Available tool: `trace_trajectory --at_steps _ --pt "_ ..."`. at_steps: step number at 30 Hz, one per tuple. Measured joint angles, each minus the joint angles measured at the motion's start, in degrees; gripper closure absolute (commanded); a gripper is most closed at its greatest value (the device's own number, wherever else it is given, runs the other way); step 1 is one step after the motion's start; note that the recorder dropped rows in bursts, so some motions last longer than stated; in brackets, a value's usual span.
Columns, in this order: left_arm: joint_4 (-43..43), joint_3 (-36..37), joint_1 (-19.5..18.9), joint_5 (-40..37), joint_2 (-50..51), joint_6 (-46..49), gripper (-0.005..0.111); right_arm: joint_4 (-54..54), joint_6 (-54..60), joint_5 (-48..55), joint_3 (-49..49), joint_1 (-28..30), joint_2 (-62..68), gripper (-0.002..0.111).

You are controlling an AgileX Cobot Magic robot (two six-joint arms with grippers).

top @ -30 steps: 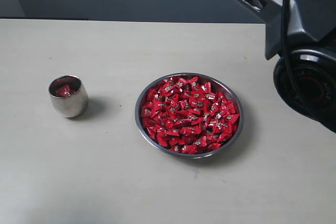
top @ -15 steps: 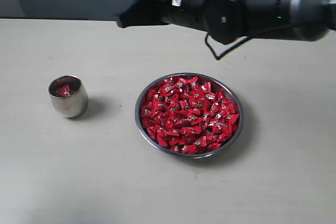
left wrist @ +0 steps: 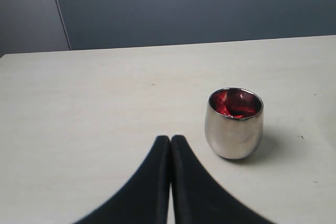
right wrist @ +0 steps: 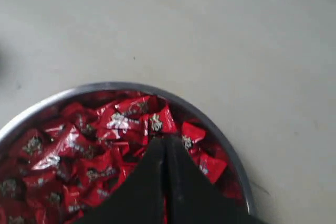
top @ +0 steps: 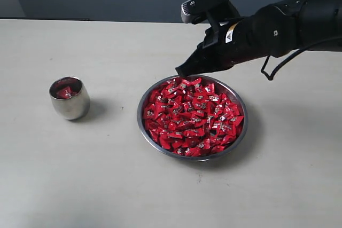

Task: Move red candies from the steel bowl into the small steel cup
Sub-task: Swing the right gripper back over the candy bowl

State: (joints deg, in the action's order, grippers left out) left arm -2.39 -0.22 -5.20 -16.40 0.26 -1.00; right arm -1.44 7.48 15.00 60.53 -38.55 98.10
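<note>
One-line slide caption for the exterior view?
Shut right gripper poised at the rim of the steel bowl heaped with red candies; small steel cup stands apart, candies inside.

The right arm (top: 288, 22) reaches in from the right side, a thick black limb sloping down toward the middle of the scene. A small grey block (top: 206, 1) sits on top of its wrist, and a black cable (top: 278, 67) loops beneath the forearm. The right gripper (top: 181, 71) points down and to the left, tapering to a narrow black tip. Its two fingers (right wrist: 149, 182) lie pressed flat together, with nothing between them. The left gripper (left wrist: 170, 140) appears only in its own wrist view. Its two black prongs meet along a thin seam, tips touching and gripping nothing.
</note>
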Motion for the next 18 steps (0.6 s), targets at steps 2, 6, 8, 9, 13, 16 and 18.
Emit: trace_trajectory --at_steps 2,6,8,9,13,16,18 --pt "0.0 0.0 0.0 0.0 0.0 0.0 0.106 0.4 0.0 2.5 0.0 0.5 0.0 0.109" --pt "0.0 0.0 0.0 0.0 0.0 0.0 0.106 2.0 0.0 7.0 0.0 1.6 0.0 0.109" --pt "0.0 0.0 0.0 0.0 0.0 0.0 0.106 2.2 -0.2 9.3 0.1 2.4 0.0 0.109" --pt "0.0 0.0 0.0 0.0 0.0 0.0 0.106 2.2 -0.7 10.6 0.3 2.8 0.0 0.109" --pt "0.0 0.0 0.0 0.0 0.0 0.0 0.106 2.2 -1.6 14.2 2.0 5.0 0.4 0.109" --pt "0.0 0.0 0.0 0.0 0.0 0.0 0.106 2.0 -1.9 17.1 3.9 6.0 1.6 0.109" --pt "0.0 0.0 0.0 0.0 0.0 0.0 0.106 0.9 -2.0 19.9 5.7 6.3 3.2 0.109"
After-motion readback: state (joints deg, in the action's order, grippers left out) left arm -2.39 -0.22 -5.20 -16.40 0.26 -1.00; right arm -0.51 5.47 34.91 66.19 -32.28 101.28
